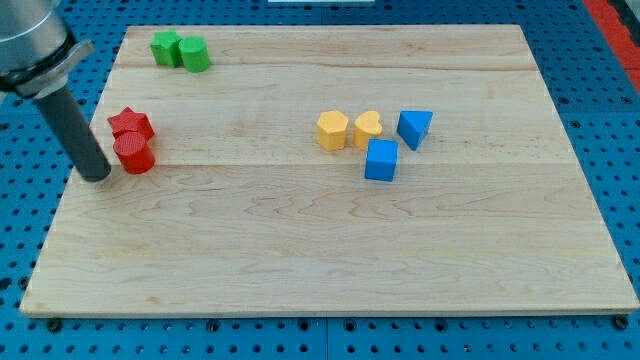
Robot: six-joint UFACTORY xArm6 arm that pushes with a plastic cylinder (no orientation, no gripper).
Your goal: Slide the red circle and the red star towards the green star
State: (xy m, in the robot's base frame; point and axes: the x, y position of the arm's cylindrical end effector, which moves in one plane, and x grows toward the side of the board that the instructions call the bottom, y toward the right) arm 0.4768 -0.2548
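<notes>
Since my tip (97, 176) sits just left of the red circle (134, 154), which touches the red star (130, 125) behind, both go far toward the green star (166, 47). End effector: plain rod, no jaws.

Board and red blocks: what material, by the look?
Board: looks like pale wood, matte, with visible grain and plank seams. Red circle and red star: uniform saturated colour, slight sheen, likely painted wood or plastic; cannot tell which.
</notes>
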